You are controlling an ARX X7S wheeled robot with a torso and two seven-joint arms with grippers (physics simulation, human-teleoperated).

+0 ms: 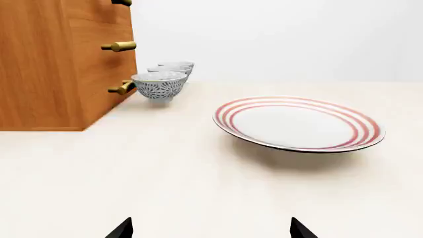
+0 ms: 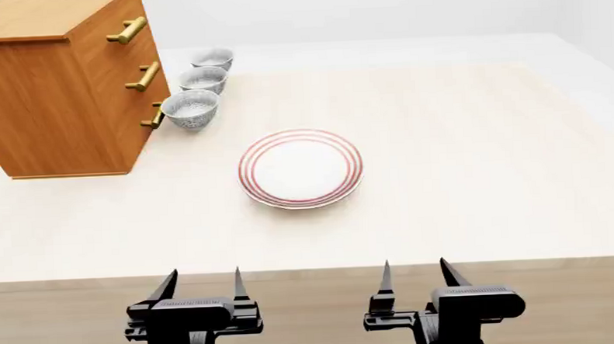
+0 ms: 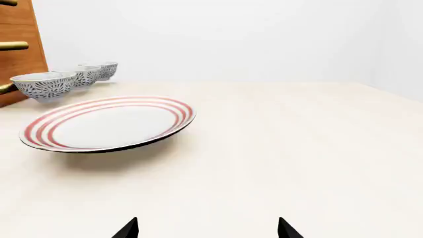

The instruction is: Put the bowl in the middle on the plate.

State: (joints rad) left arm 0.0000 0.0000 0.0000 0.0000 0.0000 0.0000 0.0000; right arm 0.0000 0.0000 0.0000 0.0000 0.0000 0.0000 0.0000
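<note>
Both claws, the left claw and right claw, are waiting wide open, holding nothing. The left one should be reaching past the near bowl for the middle bowl, then the plate.

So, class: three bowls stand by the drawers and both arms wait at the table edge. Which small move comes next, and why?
Probably reach the left tool toward the middle bowl. It is open and empty, on the bowls' side, and the plate is still bare. The right tool is farther away.
</note>
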